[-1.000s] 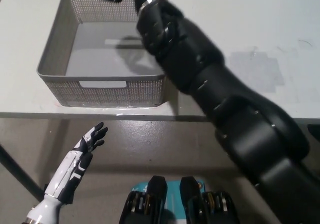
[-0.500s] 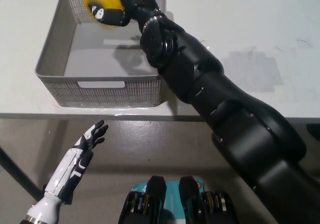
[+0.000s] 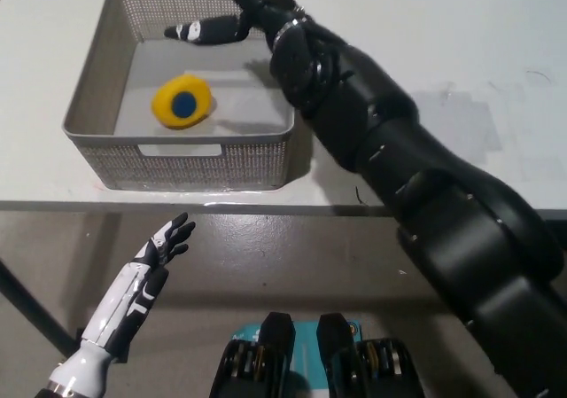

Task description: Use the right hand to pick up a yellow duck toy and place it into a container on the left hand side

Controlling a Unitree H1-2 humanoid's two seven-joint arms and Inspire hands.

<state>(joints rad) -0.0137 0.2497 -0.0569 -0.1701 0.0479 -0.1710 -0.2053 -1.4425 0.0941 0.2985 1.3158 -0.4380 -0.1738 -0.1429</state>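
Note:
The yellow duck toy (image 3: 182, 101) lies on the floor of the grey mesh basket (image 3: 97, 97), showing a blue round patch on top. My black right hand (image 3: 226, 21) hovers over the basket's far side, open, with fingers stretched to the left and nothing in them. The black arm reaches in from the bottom right across the table. My white left hand (image 3: 146, 269) rests open below the table's front edge at the lower left.
The basket stands near the front edge of the white table (image 3: 461, 114), on its left part. A faint grey patch (image 3: 447, 119) marks the tabletop to the right of the arm.
The duck has left my right hand and dropped onto the basket floor. The hand has opened and drawn back a little to the right. The left hand has stayed put.

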